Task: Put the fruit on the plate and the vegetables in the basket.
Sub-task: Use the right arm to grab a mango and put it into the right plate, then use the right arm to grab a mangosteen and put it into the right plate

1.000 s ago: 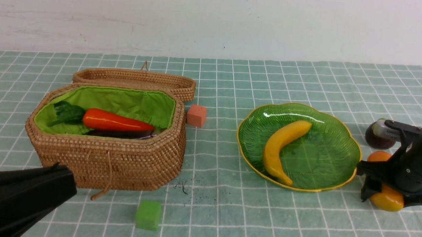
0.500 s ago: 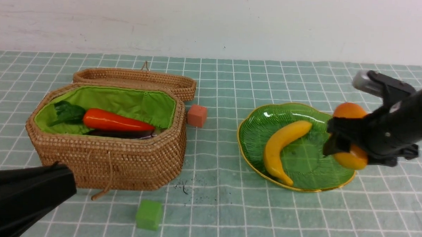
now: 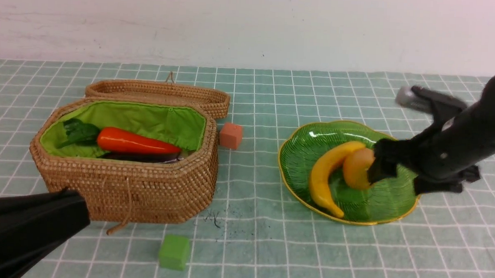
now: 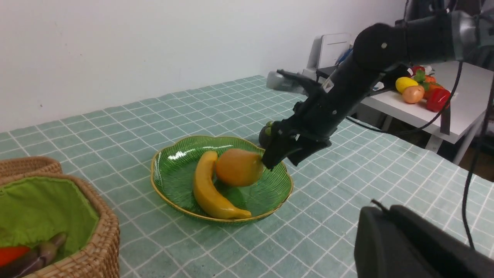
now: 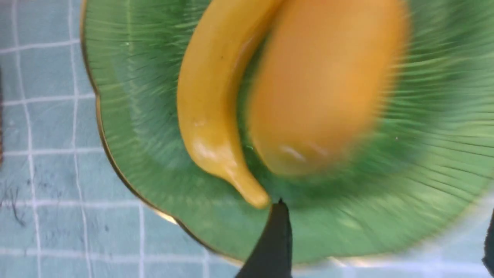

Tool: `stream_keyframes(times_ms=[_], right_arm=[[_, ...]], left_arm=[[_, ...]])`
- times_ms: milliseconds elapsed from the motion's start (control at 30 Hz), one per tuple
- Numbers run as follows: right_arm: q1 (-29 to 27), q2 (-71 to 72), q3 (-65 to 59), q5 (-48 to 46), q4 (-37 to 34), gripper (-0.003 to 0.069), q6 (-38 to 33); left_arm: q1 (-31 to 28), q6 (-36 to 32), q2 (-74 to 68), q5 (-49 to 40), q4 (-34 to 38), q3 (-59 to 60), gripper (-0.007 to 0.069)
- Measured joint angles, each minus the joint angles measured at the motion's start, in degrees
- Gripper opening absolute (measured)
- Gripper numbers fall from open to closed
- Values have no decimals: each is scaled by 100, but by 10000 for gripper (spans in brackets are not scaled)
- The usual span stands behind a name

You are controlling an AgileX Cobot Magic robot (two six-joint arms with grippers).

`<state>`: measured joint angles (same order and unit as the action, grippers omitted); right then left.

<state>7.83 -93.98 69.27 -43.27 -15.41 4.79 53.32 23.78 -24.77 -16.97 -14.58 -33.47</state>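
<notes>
A plain white wall fills the top of the frame; a teal checked cloth covers the surface below. A white side table stands nearby.

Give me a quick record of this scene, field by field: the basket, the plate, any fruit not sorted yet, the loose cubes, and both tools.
basket: lid open; orange-red vegetable lying over eggplant
plate: banana with mango against it
unsorted: mangosteen on the cloth, partly hidden behind right tool
right tool: open over the plate, mango outside its jaws
left tool: shut, off to the side
loose: orange cube, green cube
</notes>
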Motion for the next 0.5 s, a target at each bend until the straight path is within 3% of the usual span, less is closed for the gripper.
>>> stream_keyframes(times_ms=[100, 233, 333, 500], right_arm=[[-370, 222, 366, -535, 391, 633, 0], [-1102, 48, 729, -457, 855, 581, 5], [-1479, -414, 948, -171, 811, 578, -7], [-1623, -1201, 1431, 214, 719, 607, -24]], left_arm=[[0, 0, 0, 88, -5, 0, 15], [0, 0, 0, 197, -10, 0, 15], [0, 0, 0, 225, -14, 0, 15], [0, 0, 0, 237, -14, 0, 18]])
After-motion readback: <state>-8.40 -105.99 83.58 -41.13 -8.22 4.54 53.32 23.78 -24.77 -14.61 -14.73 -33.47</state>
